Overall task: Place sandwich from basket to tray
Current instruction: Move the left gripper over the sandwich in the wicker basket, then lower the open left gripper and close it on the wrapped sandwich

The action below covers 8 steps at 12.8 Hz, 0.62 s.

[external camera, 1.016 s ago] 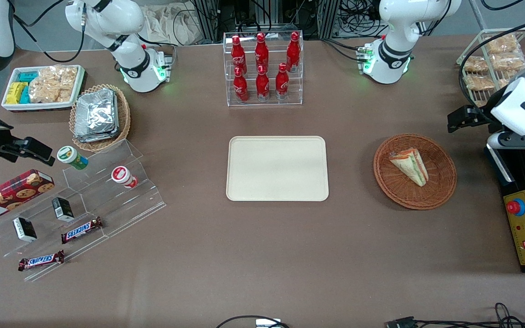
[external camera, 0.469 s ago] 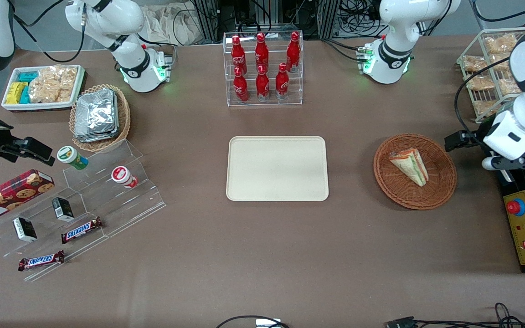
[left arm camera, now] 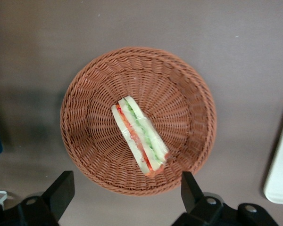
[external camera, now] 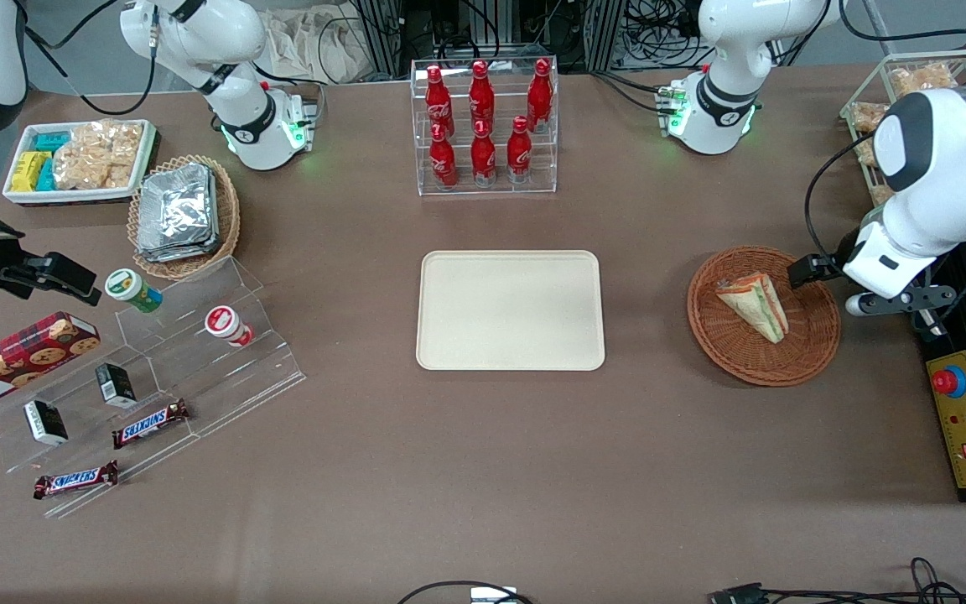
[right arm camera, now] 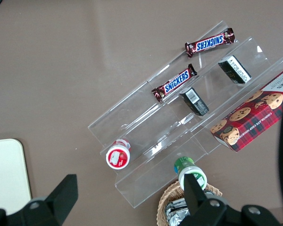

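The sandwich (external camera: 753, 306) (left arm camera: 140, 135), a white wedge with green, orange and red layers, lies in the round brown wicker basket (external camera: 818, 352) (left arm camera: 85, 117). My left gripper (external camera: 862, 278) (left arm camera: 125, 188) hangs above the basket's rim on the side toward the working arm's end of the table. It is open, its two black fingers spread wide with nothing between them, clear of the sandwich. The cream tray (external camera: 510, 310) (left arm camera: 280, 174) lies flat and bare at mid-table, beside the basket.
A yellow-faced control box with a red button (external camera: 965, 411) and a wire rack of snacks (external camera: 911, 101) flank the working arm. A clear rack of red bottles (external camera: 483, 126) stands farther from the camera than the tray. Acrylic steps with snacks (external camera: 156, 369) lie toward the parked arm's end.
The left arm has come down and a little toward the basket, bringing the gripper over the basket's rim. Sandwich, basket and tray have not moved.
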### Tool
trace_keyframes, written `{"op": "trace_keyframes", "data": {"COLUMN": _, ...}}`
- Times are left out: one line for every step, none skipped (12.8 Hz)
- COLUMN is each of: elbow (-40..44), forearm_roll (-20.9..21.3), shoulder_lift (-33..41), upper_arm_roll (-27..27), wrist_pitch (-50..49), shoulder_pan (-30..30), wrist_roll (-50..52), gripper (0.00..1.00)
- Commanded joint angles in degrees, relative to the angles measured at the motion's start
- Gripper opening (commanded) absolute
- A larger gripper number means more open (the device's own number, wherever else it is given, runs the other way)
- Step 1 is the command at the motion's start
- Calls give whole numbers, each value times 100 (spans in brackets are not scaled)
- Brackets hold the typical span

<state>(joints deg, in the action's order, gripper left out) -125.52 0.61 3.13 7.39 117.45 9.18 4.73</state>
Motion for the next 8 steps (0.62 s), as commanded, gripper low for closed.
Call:
{"op": "trace_keyframes", "data": {"elbow": -455, "forearm_roll": 9, "shoulder_lift": 232, "upper_arm_roll": 17, "wrist_pitch": 392, "shoulder_pan": 76, "wrist_roll": 186, "gripper": 100}}
{"op": "trace_keyframes", "data": {"elbow": -578, "forearm_roll": 9, "shoulder_lift": 232, "upper_arm_roll": 17, "wrist_pitch": 558, "shoulder_pan": 76, "wrist_roll": 334, "gripper": 100}}
{"op": "trace_keyframes", "data": {"elbow": -709, "forearm_roll": 9, "shoulder_lift": 223, "upper_arm_roll": 17, "wrist_pitch": 734, "shoulder_pan": 76, "wrist_roll": 510, "gripper": 100}}
{"op": "trace_keyframes", "data": {"elbow": -824, "forearm_roll": 9, "shoulder_lift": 223, "upper_arm_roll": 25, "wrist_pitch": 893, "shoulder_pan": 67, "wrist_roll": 607, "gripper": 100}}
{"op": "trace_keyframes", "data": {"elbow": -921, "forearm_roll": 9, "shoulder_lift": 223, "upper_arm_roll": 26, "wrist_pitch": 1025, "shoulder_pan": 67, "wrist_roll": 678, "gripper": 100}}
{"op": "trace_keyframes", "data": {"elbow": -1000, "forearm_roll": 0, "shoulder_lift": 206, "upper_arm_roll": 26, "wrist_pitch": 1148, "shoulder_pan": 67, "wrist_roll": 757, "gripper": 100}}
{"op": "trace_keyframes", "data": {"elbow": -1079, "forearm_roll": -9, "shoulder_lift": 180, "upper_arm_roll": 34, "wrist_pitch": 1288, "shoulder_pan": 58, "wrist_roll": 888, "gripper": 100}}
{"op": "trace_keyframes", "data": {"elbow": -1141, "forearm_roll": -9, "shoulder_lift": 127, "upper_arm_roll": 34, "wrist_pitch": 1438, "shoulder_pan": 41, "wrist_roll": 1046, "gripper": 100}}
